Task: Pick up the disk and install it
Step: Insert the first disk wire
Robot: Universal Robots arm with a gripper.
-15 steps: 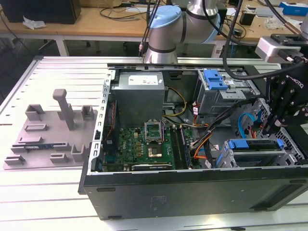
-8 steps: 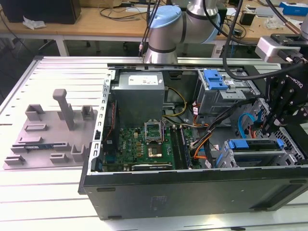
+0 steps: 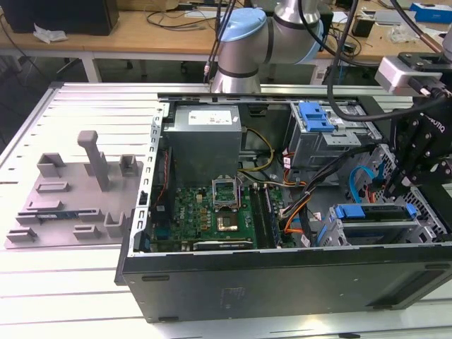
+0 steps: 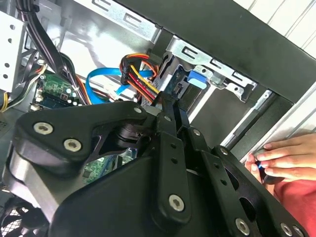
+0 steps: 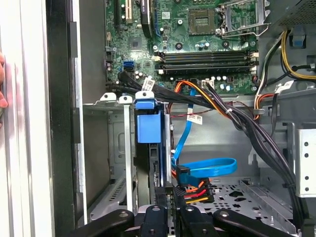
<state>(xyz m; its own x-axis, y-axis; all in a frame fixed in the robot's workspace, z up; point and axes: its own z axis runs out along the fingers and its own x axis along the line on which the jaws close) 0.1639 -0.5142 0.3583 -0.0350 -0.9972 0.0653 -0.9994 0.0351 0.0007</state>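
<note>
My end effector [image 3: 390, 185] hangs over the drive cage [image 3: 337, 233] at the exterior view's right end of the open computer case [image 3: 282, 279], fingers drawn together. The disk [image 3: 367, 214] stands on edge in that cage, blue rail uppermost, just beneath my fingertips; whether they touch it I cannot tell.

disk [image 3: 373, 213] | silver, blue-railed, standing on edge | slotted in drive cage [image 3: 351, 236] | exterior view: 4 o'clock of case [image 3: 282, 282]

Gripper [image 4: 171, 102] near blue latch [image 4: 196, 79]
</note>
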